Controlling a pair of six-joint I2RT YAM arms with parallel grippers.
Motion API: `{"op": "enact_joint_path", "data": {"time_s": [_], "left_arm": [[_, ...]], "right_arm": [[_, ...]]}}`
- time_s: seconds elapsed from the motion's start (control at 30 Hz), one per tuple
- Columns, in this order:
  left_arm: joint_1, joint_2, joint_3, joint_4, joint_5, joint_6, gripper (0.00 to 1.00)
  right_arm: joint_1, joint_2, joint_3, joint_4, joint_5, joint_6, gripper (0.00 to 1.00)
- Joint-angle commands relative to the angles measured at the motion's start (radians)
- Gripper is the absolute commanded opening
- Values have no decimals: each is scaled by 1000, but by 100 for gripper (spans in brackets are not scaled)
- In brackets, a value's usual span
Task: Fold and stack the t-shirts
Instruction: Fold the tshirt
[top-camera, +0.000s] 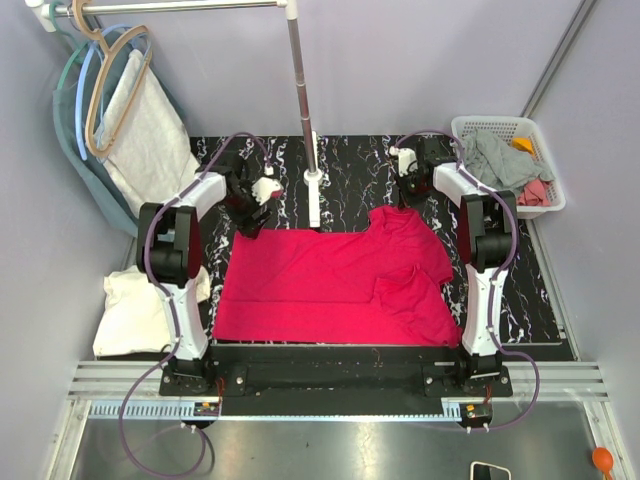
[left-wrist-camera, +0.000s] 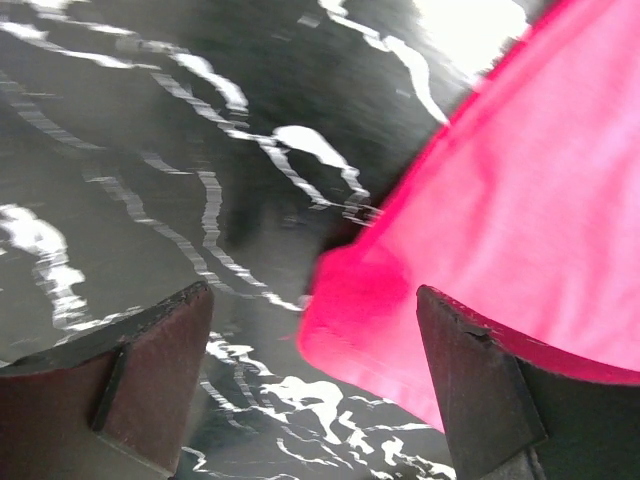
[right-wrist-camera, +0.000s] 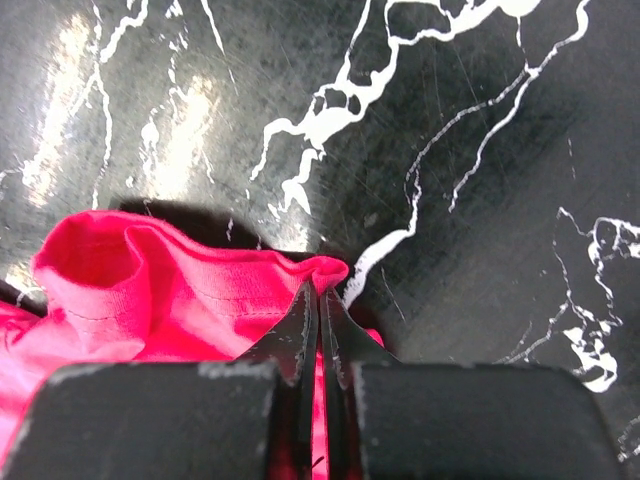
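Black white-veined marble tabletop (top-camera: 560, 300), with a crimson red cotton t-shirt (top-camera: 320, 285) spread flat dead centre. Looks like the straightening step before folding. Right gripper (right-wrist-camera: 318, 300) at 1 o'clock is pinching the shirt's far edge, which only its wrist view shows. Left gripper (left-wrist-camera: 312, 305) at 11 o'clock has its jaws spread over the other corner and probably needs to clamp next.

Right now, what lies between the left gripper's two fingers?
A corner of the red t-shirt and bare marbled tabletop, in the left wrist view; the left gripper stands open.
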Motion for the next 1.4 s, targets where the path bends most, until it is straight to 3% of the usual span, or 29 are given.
{"op": "enact_joint_path", "data": {"time_s": [0.0,0.47,0.63,0.83,1.03,1.17,1.37], "left_arm": [[1,39,55,-128,60,70,83],[22,157,215,-247,70,94,73],[21,141,170,-264,69,103,53],[19,127,101,-264,55,108,44],[16,144,118,-261,35,88,26],[12,136,142,-258,31,53,0],[-14,93,181,-231,-31,-25,0]], "right_arm": [[8,-67,-15,-37,36,-32,0],[9,-94,-71,-38,28,-46,0],[8,-94,-73,-37,42,-56,0],[9,-93,-62,-34,51,-58,0],[11,-100,-64,-37,58,-59,0],[9,-116,-76,-37,75,-67,0],[11,-174,-84,-40,92,-76,0]]}}
